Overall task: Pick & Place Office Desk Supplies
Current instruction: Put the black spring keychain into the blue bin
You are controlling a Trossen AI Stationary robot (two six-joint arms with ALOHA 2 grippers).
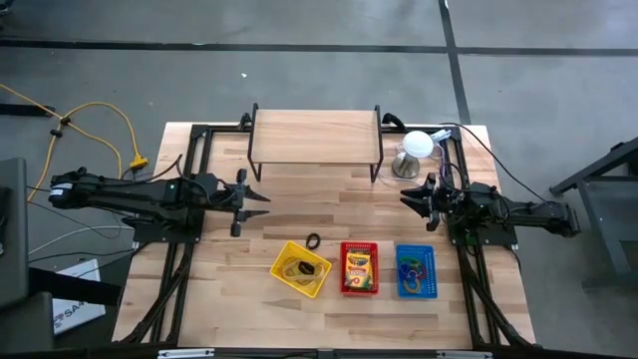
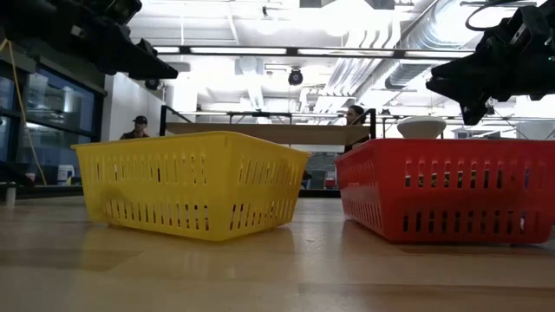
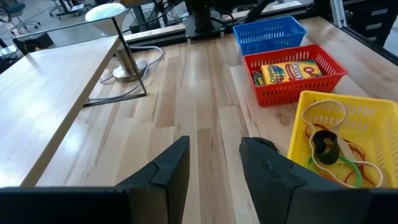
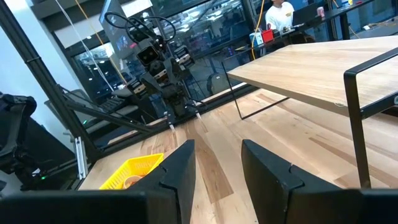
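Three small baskets stand in a row near the table's front: yellow [image 1: 300, 268], red [image 1: 359, 267] and blue [image 1: 415, 270]. The yellow basket [image 3: 348, 124] holds rubber-band loops [image 3: 323, 112] and a dark clip [image 3: 324, 144]. A crayon box [image 3: 291, 70] lies flat in the red basket, and coloured rings [image 1: 409, 271] lie in the blue one. A small dark ring [image 1: 313, 240] lies on the table beside the yellow basket's far side. My left gripper [image 3: 214, 168] hovers open at mid-table left, above the wood. My right gripper [image 4: 217, 174] waits open at the right, pointing level.
A wooden shelf riser on black legs [image 1: 316, 138] stands at the table's far side. A white dome on a metal base [image 1: 416, 147] sits to its right. Bare wood lies between the two grippers [image 1: 329, 204]. People show in the room beyond.
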